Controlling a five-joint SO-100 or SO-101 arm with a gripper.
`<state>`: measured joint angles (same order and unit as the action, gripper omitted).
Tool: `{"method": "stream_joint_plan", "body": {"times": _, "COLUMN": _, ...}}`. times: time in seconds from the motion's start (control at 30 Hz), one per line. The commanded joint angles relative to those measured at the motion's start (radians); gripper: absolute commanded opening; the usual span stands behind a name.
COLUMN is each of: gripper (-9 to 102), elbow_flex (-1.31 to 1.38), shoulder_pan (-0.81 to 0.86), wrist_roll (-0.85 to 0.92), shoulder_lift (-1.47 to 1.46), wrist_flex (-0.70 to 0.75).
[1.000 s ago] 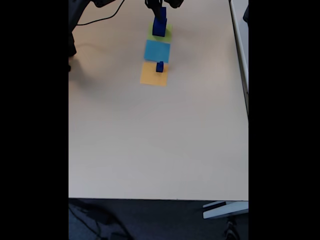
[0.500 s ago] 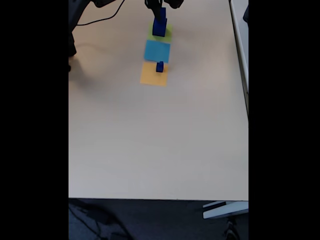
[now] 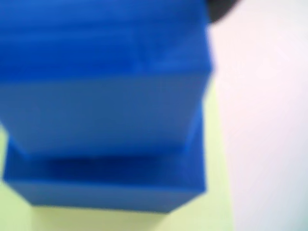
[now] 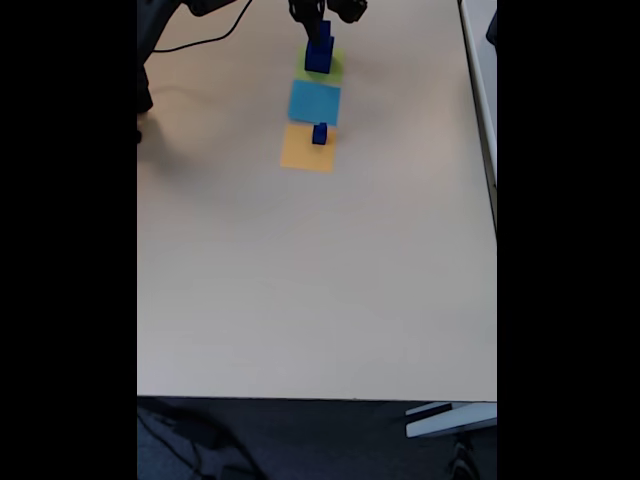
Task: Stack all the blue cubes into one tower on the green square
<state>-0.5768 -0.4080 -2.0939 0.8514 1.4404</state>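
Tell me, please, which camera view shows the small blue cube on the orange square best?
The fixed view shows it best: the small blue cube stands at the far edge of the orange square, apart from the blue stack on the green square. The wrist view is a blurred close-up of the stack on green.
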Motion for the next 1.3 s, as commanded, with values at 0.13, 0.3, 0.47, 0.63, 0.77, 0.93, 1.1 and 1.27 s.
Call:
{"method": "stream_joint_plan", "body": {"times": 0.13, "gripper": 4, "elbow_flex": 0.006, "shoulder_pan": 0.011, "wrist_roll": 0.017, "shoulder_lift": 0.069, "wrist_flex": 0.003}}
{"method": "stream_joint_plan", "body": {"times": 0.3, "gripper": 4, "elbow_flex": 0.011, "shoulder_pan": 0.011, "wrist_roll": 0.020, "shoulder_lift": 0.071, "wrist_flex": 0.003}}
{"method": "stream_joint_plan", "body": {"times": 0.47, "gripper": 4, "elbow_flex": 0.018, "shoulder_pan": 0.009, "wrist_roll": 0.023, "shoulder_lift": 0.071, "wrist_flex": 0.003}}
{"method": "stream_joint_plan", "body": {"times": 0.63, "gripper": 4, "elbow_flex": 0.020, "shoulder_pan": 0.009, "wrist_roll": 0.025, "shoulder_lift": 0.071, "wrist_flex": 0.008}}
{"method": "stream_joint_plan", "body": {"times": 0.77, "gripper": 4, "elbow_flex": 0.032, "shoulder_pan": 0.008, "wrist_roll": 0.028, "shoulder_lift": 0.069, "wrist_flex": 0.015}}
{"method": "stream_joint_plan", "body": {"times": 0.93, "gripper": 4, "elbow_flex": 0.035, "shoulder_pan": 0.005, "wrist_roll": 0.026, "shoulder_lift": 0.067, "wrist_flex": 0.017}}
{"method": "stream_joint_plan", "body": {"times": 1.1, "gripper": 4, "elbow_flex": 0.043, "shoulder_pan": 0.003, "wrist_roll": 0.029, "shoulder_lift": 0.066, "wrist_flex": 0.021}}
{"method": "stream_joint_plan", "body": {"times": 1.27, "gripper": 4, "elbow_flex": 0.057, "shoulder_pan": 0.003, "wrist_roll": 0.040, "shoulder_lift": 0.060, "wrist_flex": 0.025}}
